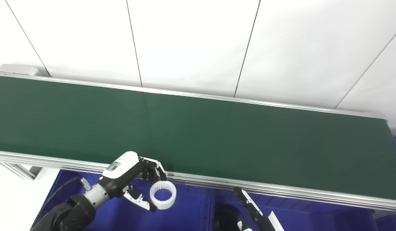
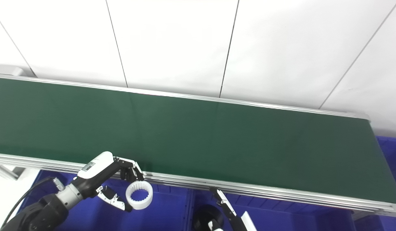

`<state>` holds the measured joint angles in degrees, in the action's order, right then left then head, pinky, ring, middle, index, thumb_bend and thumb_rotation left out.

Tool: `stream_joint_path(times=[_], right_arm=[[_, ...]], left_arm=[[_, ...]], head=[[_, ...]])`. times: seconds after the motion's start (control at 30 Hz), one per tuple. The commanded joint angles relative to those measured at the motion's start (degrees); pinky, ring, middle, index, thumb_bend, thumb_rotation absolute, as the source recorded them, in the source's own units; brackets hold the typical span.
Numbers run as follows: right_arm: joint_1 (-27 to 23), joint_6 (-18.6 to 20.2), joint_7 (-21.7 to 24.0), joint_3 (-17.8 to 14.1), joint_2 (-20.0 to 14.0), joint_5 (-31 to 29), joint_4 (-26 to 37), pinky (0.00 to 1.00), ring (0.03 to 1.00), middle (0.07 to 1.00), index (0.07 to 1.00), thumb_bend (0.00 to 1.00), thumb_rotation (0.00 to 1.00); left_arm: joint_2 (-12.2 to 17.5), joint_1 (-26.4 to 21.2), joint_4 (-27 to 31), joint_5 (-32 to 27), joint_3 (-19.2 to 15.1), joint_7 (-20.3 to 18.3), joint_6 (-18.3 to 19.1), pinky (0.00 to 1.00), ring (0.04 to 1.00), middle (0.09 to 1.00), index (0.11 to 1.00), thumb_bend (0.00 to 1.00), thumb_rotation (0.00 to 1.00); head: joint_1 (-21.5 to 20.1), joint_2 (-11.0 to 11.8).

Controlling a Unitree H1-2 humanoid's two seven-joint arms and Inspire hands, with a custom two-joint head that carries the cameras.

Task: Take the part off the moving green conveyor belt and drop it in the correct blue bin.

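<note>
the left hand [image 1: 133, 175] pinches a white toothed ring [image 1: 163, 194] between fingers and thumb, over a blue bin [image 1: 185, 211] just below the belt's metal rail. the green conveyor belt [image 1: 198, 128] runs bare beneath white wall panels [image 1: 191, 41]. the right hand [image 1: 249, 205] is barely visible; its state is unclear.

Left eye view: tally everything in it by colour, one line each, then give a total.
White: 2, the toothed ring held in the left hand and the panelled wall
Green: 1, the conveyor belt
Blue: 2, the bins below the belt's near edge, with a divider between them
Total: 5
</note>
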<state>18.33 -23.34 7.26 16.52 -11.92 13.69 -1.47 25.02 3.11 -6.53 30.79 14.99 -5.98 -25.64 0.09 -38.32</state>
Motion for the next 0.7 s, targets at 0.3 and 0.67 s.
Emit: stream_joint_path(times=[0.3, 0.67], right_arm=[[-0.63, -2.69, -0.02, -0.31, 0.08, -1.02, 1.66, 0.92, 0.964, 0.98, 0.956, 0.42, 0.93], [-0.51, -2.24, 0.1, -0.34, 0.07, -1.18, 2.24, 0.92, 0.966, 0.983, 0.96, 0.42, 0.94]], left_arm=[[0.29, 1.76, -3.31, 3.5, 5.54, -0.27, -0.17, 0.71, 0.702, 0.713, 0.738, 0.75, 0.32], [2.0, 3.75, -0.2, -8.16, 8.62, -0.72, -1.21, 0.59, 0.621, 0.632, 0.498, 0.52, 0.09]], head=[[-0.01, -0.14], [-0.13, -0.94]])
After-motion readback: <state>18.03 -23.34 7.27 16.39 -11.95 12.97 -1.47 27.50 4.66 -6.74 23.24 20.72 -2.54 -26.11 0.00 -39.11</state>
